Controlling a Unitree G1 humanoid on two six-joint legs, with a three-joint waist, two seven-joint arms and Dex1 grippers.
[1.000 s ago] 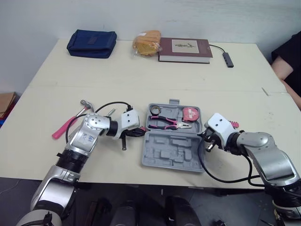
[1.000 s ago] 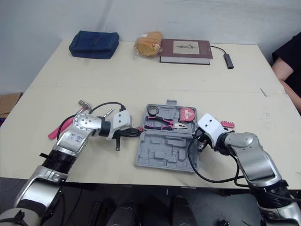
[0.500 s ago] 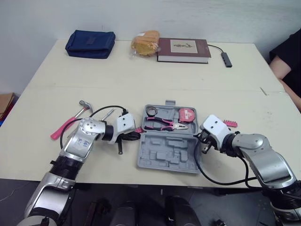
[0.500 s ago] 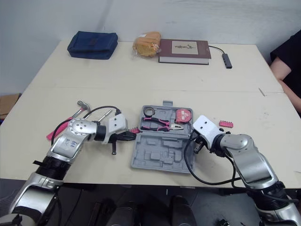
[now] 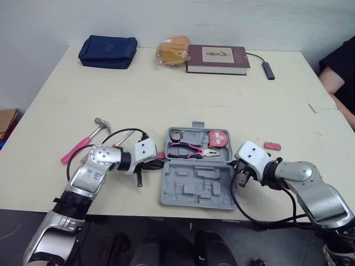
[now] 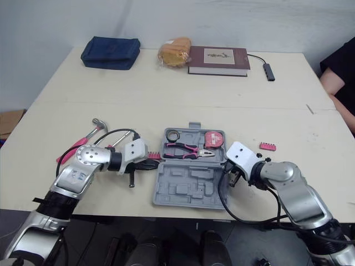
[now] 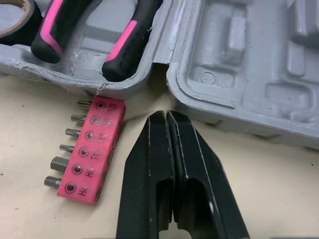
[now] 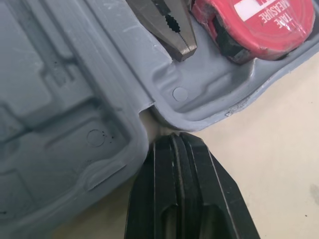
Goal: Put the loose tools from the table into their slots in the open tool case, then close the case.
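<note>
Both pinched empty, your left gripper (image 7: 169,119) and right gripper (image 8: 177,142) flank the tool case (image 5: 197,187); fold now and you could strand the hammer (image 5: 77,149).

Matt moulded plastic tool case (image 5: 197,185)

Closed jaws beside pink bit holder (image 7: 92,149), near tool case (image 7: 239,94)

"What lay on the cream table (image 5: 166,94)?"

"Along its far edge: a blue pouch (image 5: 108,51), a bagged bun (image 5: 172,51), a brown book (image 5: 217,59) and a grey adapter (image 5: 268,70). By the near edge sat the open tool case (image 5: 198,180), with a pink bit holder (image 7: 92,149) just beside it. A second bit holder (image 5: 272,146) lay rightward, and a hammer (image 5: 83,145) toward the left edge."
</note>
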